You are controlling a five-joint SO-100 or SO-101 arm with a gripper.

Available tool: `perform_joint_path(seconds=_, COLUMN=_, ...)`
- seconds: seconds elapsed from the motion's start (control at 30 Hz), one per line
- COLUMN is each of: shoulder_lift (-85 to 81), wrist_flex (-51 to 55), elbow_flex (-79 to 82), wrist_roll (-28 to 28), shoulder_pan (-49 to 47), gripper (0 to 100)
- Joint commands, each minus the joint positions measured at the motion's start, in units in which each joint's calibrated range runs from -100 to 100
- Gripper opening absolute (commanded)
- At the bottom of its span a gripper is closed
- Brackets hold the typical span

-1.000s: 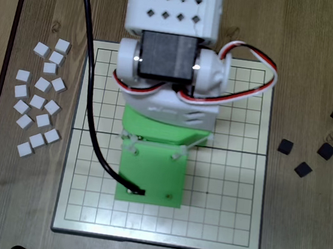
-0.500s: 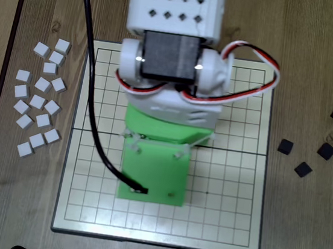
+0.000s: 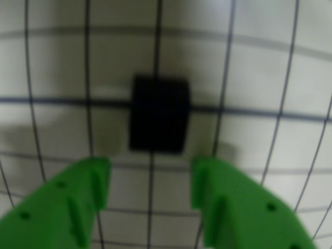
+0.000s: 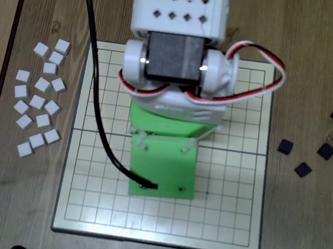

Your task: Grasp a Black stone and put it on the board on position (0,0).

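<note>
Your pincer (image 3: 150, 179) stands released in the wrist view: both green fingers (image 3: 67, 207) are spread apart with bare board between them, and neither touches the Black stone (image 3: 158, 115). That stone lies flat on the board (image 4: 228, 217), just beyond the fingertips, sitting squarely over a crossing of two grid lines, one of which looks thicker and may be the middle fold line. So, as far as you can judge, the carrying and setting down are done and the stone is free of your grip. In the overhead view the stone itself is hidden beneath the arm's green wrist plate (image 4: 162, 166), which hangs over the middle of the board, so you cannot confirm from above which crossing it occupies; if (0,0) means the board's centre, the placement looks about right, but the pictures do not settle that. Beside the board's right edge in the overhead view, four other black tiles (image 4: 303, 170) lie loose on the wooden surface (image 4: 322, 46), well apart from the board, and a cluster of white tiles (image 4: 38, 101) lies off the board's left edge. What is left for you seems only to lift the arm clear of the board without brushing the stone, since the fingertips are near it and a careless sweep could nudge it off its crossing.
</note>
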Motion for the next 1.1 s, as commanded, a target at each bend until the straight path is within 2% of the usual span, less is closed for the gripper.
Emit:
perform_joint_path(seconds=0.0, shoulder_lift=-5.48, wrist_flex=1.06, elbow_flex=-5.66, wrist_roll=0.39, shoulder_pan=0.68, gripper=13)
perform_joint_path(seconds=0.43, shoulder_lift=-5.90, wrist_flex=3.95, elbow_flex=-10.20, wrist_roll=1.37, shoulder_pan=0.13, gripper=12)
perform_joint_path(seconds=0.67, shoulder_lift=-9.30, wrist_flex=6.35, elbow_flex=-10.97, wrist_roll=0.98, shoulder_pan=-0.14, gripper=7)
perform_joint_path(seconds=1.07, shoulder_lift=-28.54, wrist_flex=4.28, elbow_flex=7.10, wrist_roll=-0.24, shoulder_pan=-0.69, gripper=6)
